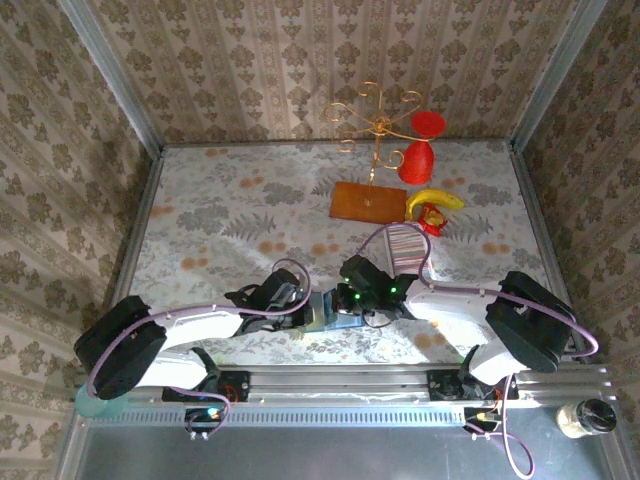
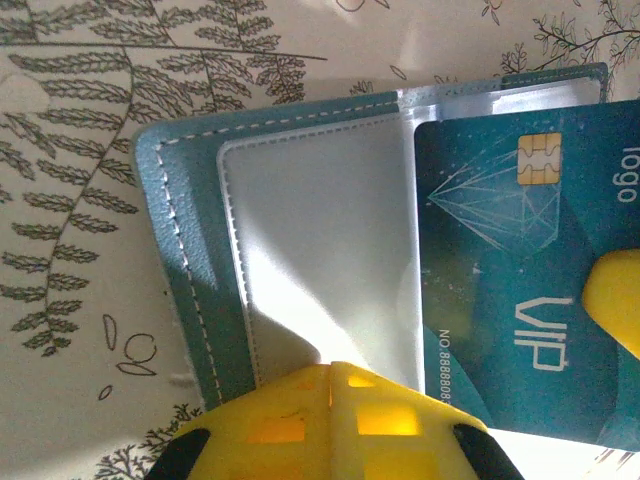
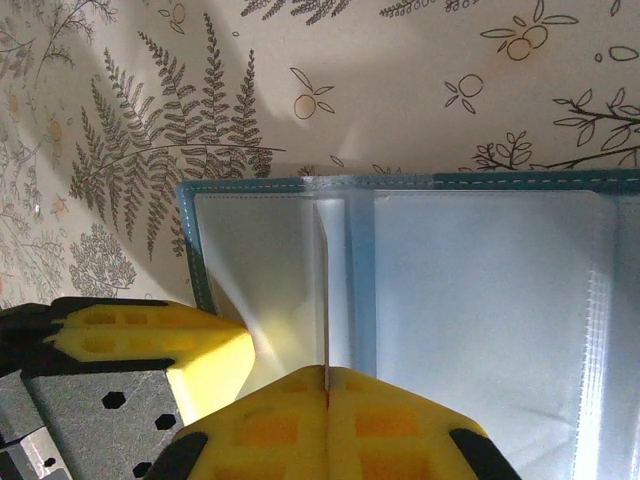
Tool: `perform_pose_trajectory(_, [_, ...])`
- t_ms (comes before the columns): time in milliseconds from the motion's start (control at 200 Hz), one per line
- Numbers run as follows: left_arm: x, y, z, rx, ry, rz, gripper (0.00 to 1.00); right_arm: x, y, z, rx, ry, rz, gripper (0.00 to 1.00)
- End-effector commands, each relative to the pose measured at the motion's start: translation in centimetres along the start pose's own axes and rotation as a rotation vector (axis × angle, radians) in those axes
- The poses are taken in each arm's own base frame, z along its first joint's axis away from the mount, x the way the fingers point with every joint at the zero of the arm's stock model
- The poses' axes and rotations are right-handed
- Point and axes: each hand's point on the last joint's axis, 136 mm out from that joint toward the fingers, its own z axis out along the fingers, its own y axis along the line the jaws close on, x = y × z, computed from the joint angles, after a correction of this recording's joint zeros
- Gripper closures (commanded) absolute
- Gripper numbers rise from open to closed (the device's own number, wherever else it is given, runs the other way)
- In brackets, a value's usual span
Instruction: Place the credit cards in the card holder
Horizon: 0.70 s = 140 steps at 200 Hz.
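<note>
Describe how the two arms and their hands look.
The left arm and right arm have white links, bulky black joints and looping lilac cables. The left hand and right hand have yellow fingers with gridded cut-outs on black mounts. Green lights glow at the right wrist.

The teal credit card (image 2: pixel 500 270) reads "VIP", "logo" and a number beginning "NO.8888", the rest hidden.

The top camera looks down from high behind the near edge, taking in the whole table (image 1: pixel 200 220). Both wrist cameras look down from very close onto the open holder (image 2: pixel 175 260), their shared ground.
</note>
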Motion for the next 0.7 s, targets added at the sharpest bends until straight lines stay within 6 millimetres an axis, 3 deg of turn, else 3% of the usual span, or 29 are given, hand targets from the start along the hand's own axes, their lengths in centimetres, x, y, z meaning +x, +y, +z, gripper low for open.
perform_pose_trajectory(0, [0.88, 1.32, 0.14, -0.040, 0.017, 0.007, 1.00, 0.20, -0.49, -0.13, 0.032, -0.003, 0.003, 1.00])
perform_pose_trajectory(695, [1.06, 1.39, 0.32, -0.034, 0.018, 0.007, 1.00, 0.15, -0.86, -0.53, 0.030, -0.021, 0.020, 1.00])
